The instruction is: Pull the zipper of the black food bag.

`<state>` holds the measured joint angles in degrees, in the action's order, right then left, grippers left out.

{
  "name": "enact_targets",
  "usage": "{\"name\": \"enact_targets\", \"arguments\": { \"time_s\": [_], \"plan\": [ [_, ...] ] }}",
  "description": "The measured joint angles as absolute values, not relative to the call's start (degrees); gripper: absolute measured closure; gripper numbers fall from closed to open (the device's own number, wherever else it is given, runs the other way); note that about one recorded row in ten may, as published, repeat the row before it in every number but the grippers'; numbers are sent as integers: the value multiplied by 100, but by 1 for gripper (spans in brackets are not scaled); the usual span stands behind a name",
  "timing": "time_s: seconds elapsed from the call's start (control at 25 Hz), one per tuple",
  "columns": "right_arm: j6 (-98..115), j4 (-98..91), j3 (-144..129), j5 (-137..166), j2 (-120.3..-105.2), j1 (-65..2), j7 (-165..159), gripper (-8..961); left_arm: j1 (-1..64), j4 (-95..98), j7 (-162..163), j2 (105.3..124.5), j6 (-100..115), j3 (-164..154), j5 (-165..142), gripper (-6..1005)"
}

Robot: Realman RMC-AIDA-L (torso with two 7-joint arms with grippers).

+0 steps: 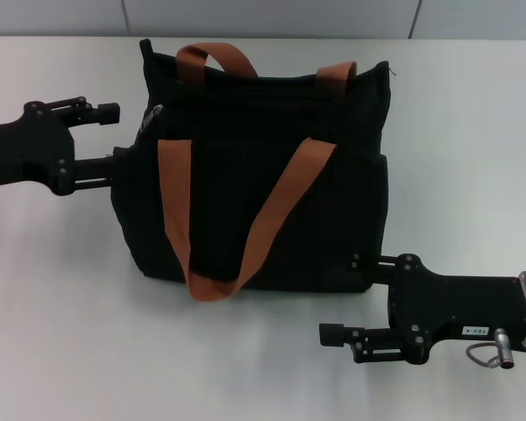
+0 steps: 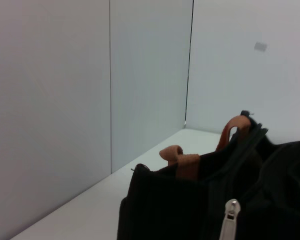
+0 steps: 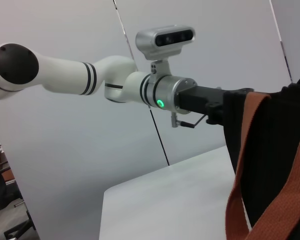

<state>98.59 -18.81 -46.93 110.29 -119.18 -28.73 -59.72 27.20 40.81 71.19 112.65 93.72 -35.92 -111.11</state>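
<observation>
The black food bag [image 1: 254,167] stands upright mid-table with two orange-brown straps [image 1: 263,219]. It also shows in the left wrist view [image 2: 190,210] and the right wrist view [image 3: 280,135]. The zipper's silver pull tab [image 1: 152,118] hangs at the bag's top left corner and appears close up in the left wrist view [image 2: 230,220]. My left gripper [image 1: 114,138] is open beside the bag's left side, just below and left of the tab, its lower finger touching the fabric. My right gripper [image 1: 346,298] is open at the bag's lower right front corner, one finger [image 1: 373,261] against the bag.
The white table [image 1: 53,307] runs under everything, with a pale wall [image 1: 245,16] behind. The left arm and its wrist camera [image 3: 165,39] show in the right wrist view. A cable [image 1: 486,355] hangs at the right wrist.
</observation>
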Motion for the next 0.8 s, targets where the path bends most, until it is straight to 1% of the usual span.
{"name": "enact_targets", "arguments": {
  "time_s": [0.52, 0.8],
  "plan": [
    [9857, -1881, -4684, 11029, -11918, -2874, -5977, 198, 3124, 4088, 7116, 11439, 8605, -3675, -11621, 295],
    [9856, -1881, -4630, 11023, -11918, -2874, -5978, 198, 3155, 4214, 7030, 11524, 8566, -3723, -11611, 301]
  ]
}}
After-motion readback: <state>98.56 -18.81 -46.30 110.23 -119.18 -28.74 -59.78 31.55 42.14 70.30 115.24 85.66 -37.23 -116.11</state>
